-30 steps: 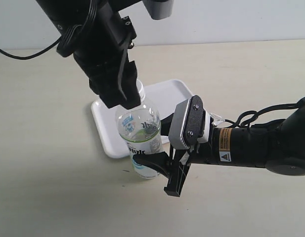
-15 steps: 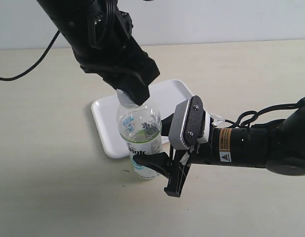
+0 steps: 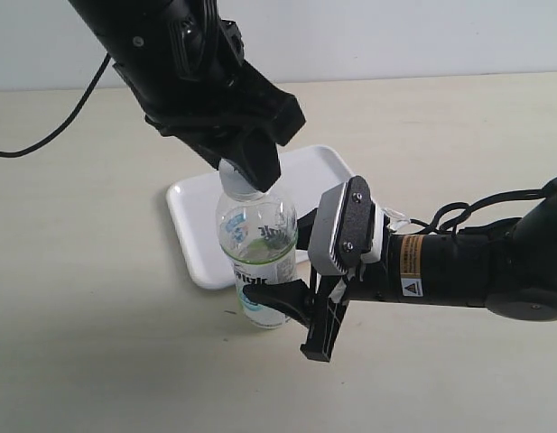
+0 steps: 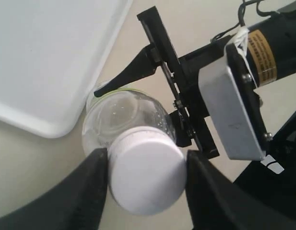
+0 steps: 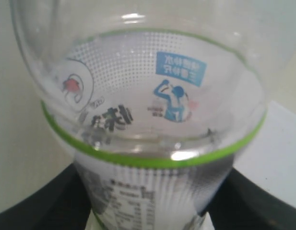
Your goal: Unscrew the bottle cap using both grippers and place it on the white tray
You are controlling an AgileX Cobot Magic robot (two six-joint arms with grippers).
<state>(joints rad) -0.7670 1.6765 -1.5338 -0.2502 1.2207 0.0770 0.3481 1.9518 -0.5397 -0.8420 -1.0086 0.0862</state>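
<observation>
Left gripper (image 4: 146, 162): black, two-fingered, reaching down from the far left. Its fingers (image 4: 92, 184) are pressing on opposite sides of the bottle cap (image 4: 147, 179), so it is closed on the cap and holding nothing else.

Right gripper (image 3: 264, 271): black, coming in level from the right. It is clamping the lower body of the bottle (image 3: 257, 262), one finger lying across the near side of the label and the other passing behind. It is carrying a grey-white block (image 3: 341, 225) on top and an orange warning sticker (image 3: 410, 262) on its wrist.

Bottle cap: white and round, sitting on top of the bottle's neck between the left fingers. Whether the threads are engaging cannot be told.

Bottle: clear plastic with a green band and a white label, standing upright on the table (image 3: 97, 316). Its base is resting just in front of the tray's near edge, off the tray.

White tray (image 3: 192, 234): flat, with rounded corners, lying on the table just beyond the bottle. The left arm is hanging over part of it, and nothing is showing on its visible surface.

Black cable (image 3: 43, 135): trailing from the left arm off the left edge of the scene.
</observation>
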